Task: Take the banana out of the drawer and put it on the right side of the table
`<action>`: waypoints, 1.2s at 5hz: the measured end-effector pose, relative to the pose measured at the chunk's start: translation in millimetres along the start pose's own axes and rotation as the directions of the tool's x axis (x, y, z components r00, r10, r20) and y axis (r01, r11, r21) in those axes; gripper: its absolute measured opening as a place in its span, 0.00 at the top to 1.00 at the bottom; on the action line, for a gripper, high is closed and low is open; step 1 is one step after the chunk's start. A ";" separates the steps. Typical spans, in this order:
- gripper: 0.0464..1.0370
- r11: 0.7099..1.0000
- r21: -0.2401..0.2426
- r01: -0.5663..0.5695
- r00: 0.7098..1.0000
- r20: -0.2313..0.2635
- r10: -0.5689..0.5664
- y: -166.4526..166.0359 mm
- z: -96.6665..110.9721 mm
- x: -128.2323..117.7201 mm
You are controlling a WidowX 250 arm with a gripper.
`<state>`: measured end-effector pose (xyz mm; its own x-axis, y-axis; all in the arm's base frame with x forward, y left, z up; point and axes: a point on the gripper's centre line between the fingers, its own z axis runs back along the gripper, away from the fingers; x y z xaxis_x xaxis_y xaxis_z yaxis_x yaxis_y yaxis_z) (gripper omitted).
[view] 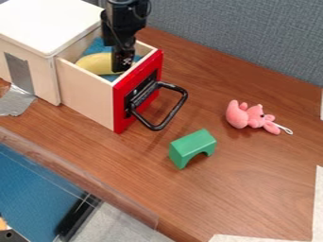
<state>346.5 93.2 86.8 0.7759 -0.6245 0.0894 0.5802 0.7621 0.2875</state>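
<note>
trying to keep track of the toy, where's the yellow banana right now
In the camera view, the yellow banana lies at upper left inside the open wooden drawer, beside the black gripper.

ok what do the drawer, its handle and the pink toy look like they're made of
The drawer looks like pale unvarnished wood, going by its matte tan side, with a glossy red front that may be painted. Its black handle has a smooth shine, so coated metal or hard plastic. The pink toy seems to be soft plush, judging by its rounded, fuzzy-looking body.
</note>
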 end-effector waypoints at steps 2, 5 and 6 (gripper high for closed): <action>0.09 0.999 -0.004 -0.039 0.998 -0.041 0.039 -0.4 -14.7 -15.1; 0.50 0.991 0.005 -0.132 0.990 -0.048 0.132 -7.0 -26.5 -21.4; 0.50 0.991 -0.012 -0.136 0.991 -0.022 0.136 -6.7 -15.4 -16.6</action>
<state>333.6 101.1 68.6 0.8527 -0.5115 0.1065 0.4723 0.8418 0.2612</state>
